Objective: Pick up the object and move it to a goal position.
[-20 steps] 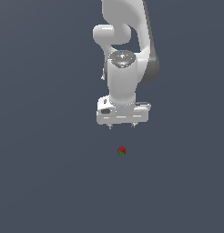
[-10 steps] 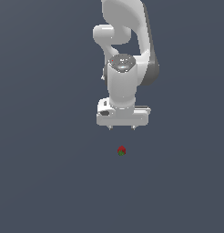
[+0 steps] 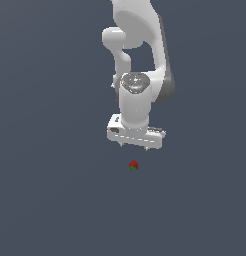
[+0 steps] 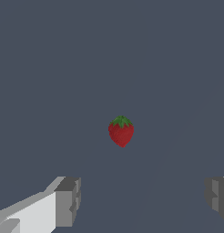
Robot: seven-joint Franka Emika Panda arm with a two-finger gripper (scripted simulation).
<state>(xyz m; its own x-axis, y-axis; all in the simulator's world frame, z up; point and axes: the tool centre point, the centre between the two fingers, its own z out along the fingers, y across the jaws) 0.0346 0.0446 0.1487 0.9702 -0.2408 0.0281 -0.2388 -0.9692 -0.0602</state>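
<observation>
The white Panda arm is reaching down from the top of the exterior view, its wrist pointing toward the flat dark grey-blue ground. The gripper is hanging above that surface with nothing in it. In the wrist view its two grey fingertips are standing far apart, one at each side of the picture, with a wide stretch of bare ground showing between them, so the fingers are spread wide. The strawberry is lying on the ground just below the gripper in the exterior view, near it but apart from it, and roughly under the middle of the hand. In the wrist view the strawberry is showing as a small red fruit with a green leafy cap at one end and its pointed tip at the other; it is sitting ahead of the gap between the fingertips, touching neither. It is far smaller than the gripper's body. Whether the berry is lying on its side or standing on its tip is not clear from either view.
</observation>
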